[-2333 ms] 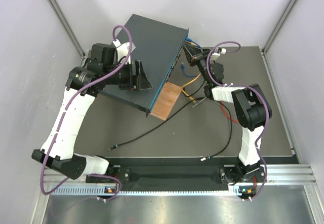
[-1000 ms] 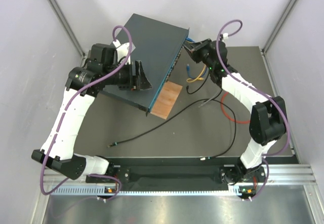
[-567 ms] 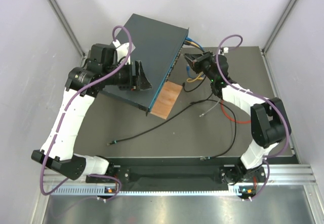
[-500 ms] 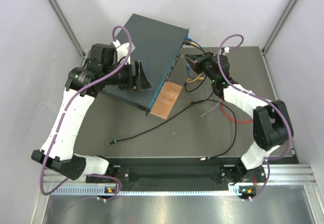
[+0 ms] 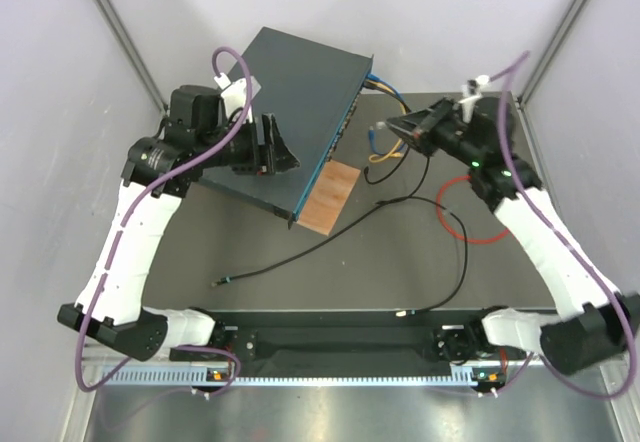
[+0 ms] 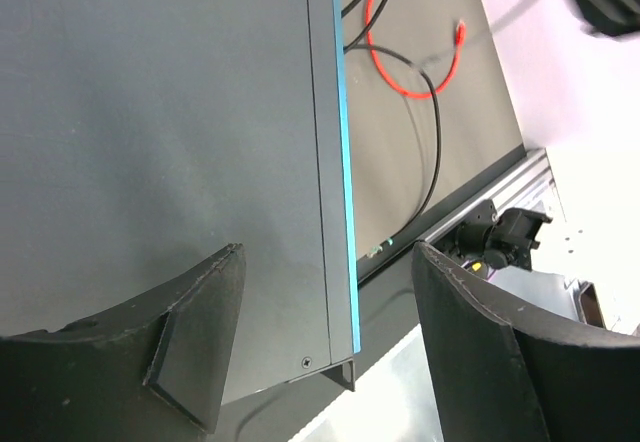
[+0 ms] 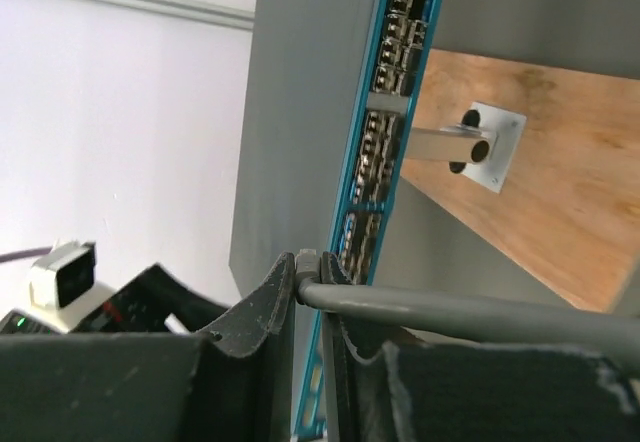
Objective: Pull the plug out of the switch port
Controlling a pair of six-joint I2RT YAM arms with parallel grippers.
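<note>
The switch (image 5: 300, 82) is a flat dark blue-grey box lying at an angle at the back of the mat, its port face (image 7: 385, 157) edged in teal. My left gripper (image 5: 286, 149) rests over its near end, and in the left wrist view the left gripper (image 6: 328, 250) stands open over the switch's (image 6: 160, 132) corner. My right gripper (image 5: 404, 130) is to the right of the port face, apart from it. In the right wrist view the right gripper (image 7: 312, 260) is shut on the plug (image 7: 322, 265) of a grey cable (image 7: 460, 310), and the plug is clear of the ports.
A brown board (image 5: 328, 197) with a metal bracket (image 7: 482, 144) lies against the port face. Blue and yellow cables (image 5: 386, 85) sit in the far ports. A red cable (image 5: 462, 230) and a black cable (image 5: 300, 255) trail over the mat. Enclosure walls stand close on both sides.
My right arm has drawn back to the right, away from the port face, with the plug and its cable in the gripper. The left gripper has stayed over the switch.
</note>
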